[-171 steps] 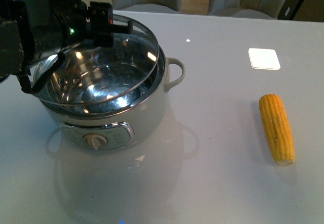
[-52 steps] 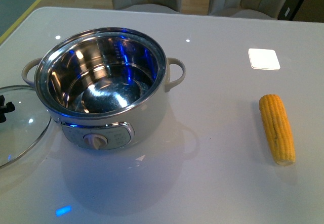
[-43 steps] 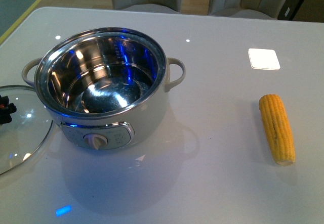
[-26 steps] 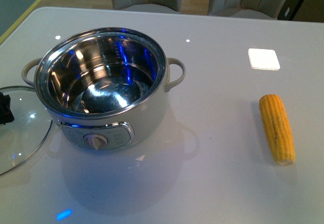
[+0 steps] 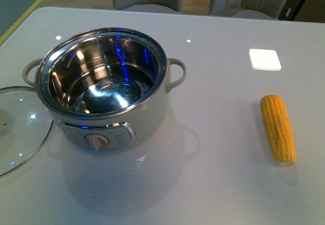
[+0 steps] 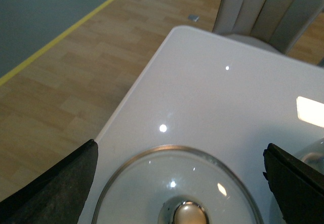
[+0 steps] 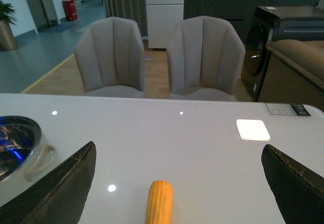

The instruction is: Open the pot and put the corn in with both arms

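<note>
The cream-white pot (image 5: 119, 118) stands open at the left of the white table, its steel bowl empty; its rim and one handle show in the right wrist view (image 7: 20, 143). The yellow corn (image 5: 278, 128) lies on the table at the right, apart from the pot, and shows in the right wrist view (image 7: 159, 201). Neither arm shows in the front view. My left gripper (image 6: 182, 193) is open above the glass lid (image 6: 152, 183), clear of its knob (image 6: 188, 215). My right gripper (image 7: 177, 193) is open, away from the corn.
The glass lid (image 5: 23, 133) lies flat on the table left of the pot, near the table's left edge. A bright square light patch (image 5: 264, 59) marks the table at the back right. Two grey chairs (image 7: 157, 57) stand behind the far edge.
The left arm carried the lid off the pot, set it on the table at the left and let go. The gripper has since drawn back out of the front view.
</note>
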Robot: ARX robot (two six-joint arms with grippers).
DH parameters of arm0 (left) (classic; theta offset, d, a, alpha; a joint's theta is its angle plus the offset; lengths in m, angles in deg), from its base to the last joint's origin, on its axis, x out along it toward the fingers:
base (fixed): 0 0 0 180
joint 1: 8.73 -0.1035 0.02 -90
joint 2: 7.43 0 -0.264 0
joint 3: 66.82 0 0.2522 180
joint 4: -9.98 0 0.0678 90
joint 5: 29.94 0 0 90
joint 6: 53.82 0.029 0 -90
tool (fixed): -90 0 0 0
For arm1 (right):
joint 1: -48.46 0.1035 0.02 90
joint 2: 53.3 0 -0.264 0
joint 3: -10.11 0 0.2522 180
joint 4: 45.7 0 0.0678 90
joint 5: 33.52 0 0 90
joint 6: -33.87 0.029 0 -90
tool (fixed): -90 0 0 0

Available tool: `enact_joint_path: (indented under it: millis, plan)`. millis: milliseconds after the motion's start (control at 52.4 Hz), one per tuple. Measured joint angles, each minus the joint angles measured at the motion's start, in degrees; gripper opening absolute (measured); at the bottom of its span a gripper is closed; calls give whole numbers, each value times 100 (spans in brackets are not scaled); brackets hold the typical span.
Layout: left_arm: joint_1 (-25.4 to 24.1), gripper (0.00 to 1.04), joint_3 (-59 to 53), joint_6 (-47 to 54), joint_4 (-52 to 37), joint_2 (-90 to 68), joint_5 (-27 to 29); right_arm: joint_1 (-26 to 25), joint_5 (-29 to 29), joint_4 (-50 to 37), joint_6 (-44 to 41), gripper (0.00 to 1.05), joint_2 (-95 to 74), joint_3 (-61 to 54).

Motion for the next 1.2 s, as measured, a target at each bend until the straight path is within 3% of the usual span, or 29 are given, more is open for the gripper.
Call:
enact_joint_path:
  millis: [229,401,611,802,1012,1203]
  plan:
    - [-2,98,-33,-76,-9,107,-87,0,-2,0,0,96,2,0]
    - [195,71,-625,-61,-1567,-74,-457,0,-2,0,0,96,4,0]
    - [767,36,-1366,-59,-2262,647,39,0,-4,0,0,96,4,0]
    - [1499,4,-2190,-55,-1606,2282,627,0,2,0,0,96,7,0]
    - [1923,4,-2463,-52,-610,3574,1043,0,0,0,0,96,4,0]
    - [2273,4,-2505,-52,975,5184,1386,0,0,0,0,96,4,0]
